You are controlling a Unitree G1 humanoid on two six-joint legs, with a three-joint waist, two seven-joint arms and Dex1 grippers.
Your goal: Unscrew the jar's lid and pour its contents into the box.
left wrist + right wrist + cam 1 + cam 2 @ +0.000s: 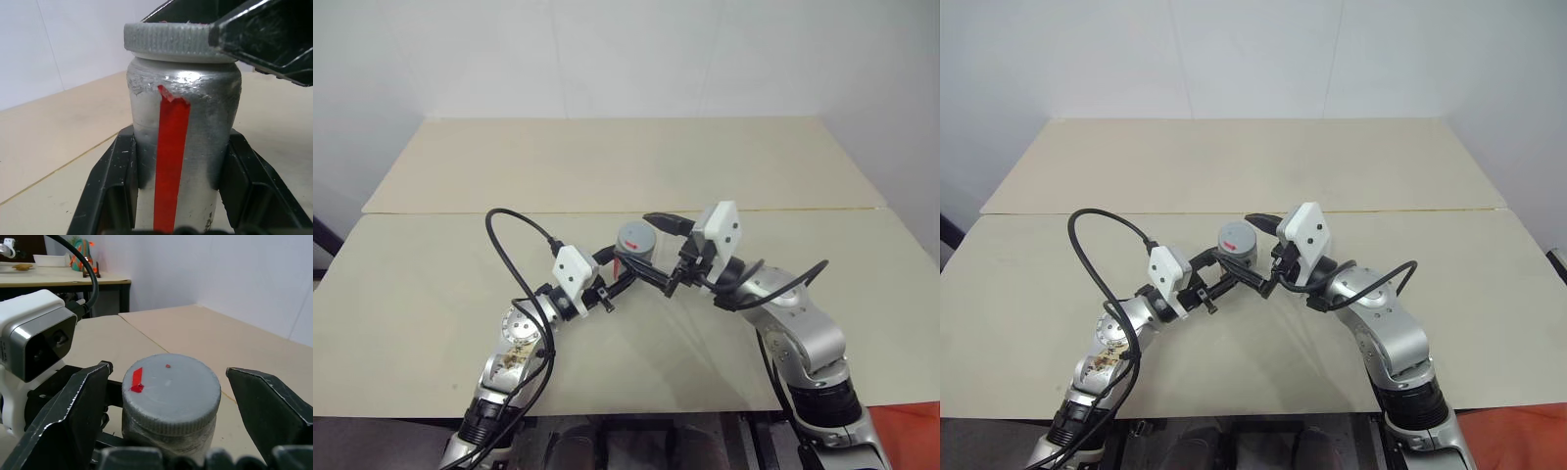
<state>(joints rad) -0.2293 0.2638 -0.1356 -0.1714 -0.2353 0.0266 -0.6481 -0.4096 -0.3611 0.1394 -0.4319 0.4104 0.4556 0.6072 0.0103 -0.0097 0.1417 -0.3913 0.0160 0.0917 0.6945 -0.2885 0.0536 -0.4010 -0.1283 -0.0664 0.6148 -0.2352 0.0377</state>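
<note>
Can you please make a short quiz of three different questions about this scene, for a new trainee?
1. True or false: the lid is already off the jar.
2. Which tool grips the jar's body? A) left tool B) right tool C) neither
3. Fill in: the right tool's fingers stand ____ on both sides of the lid.

Key:
1. False, it sits on the jar.
2. A.
3. Open, not yet closed on it.

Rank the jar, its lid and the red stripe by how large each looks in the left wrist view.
1. Jar: largest, gripped by the left gripper.
2. Lid: as wide as the jar but far shorter.
3. Red stripe: narrowest, though taller than the lid, so places two and three are close.
</note>
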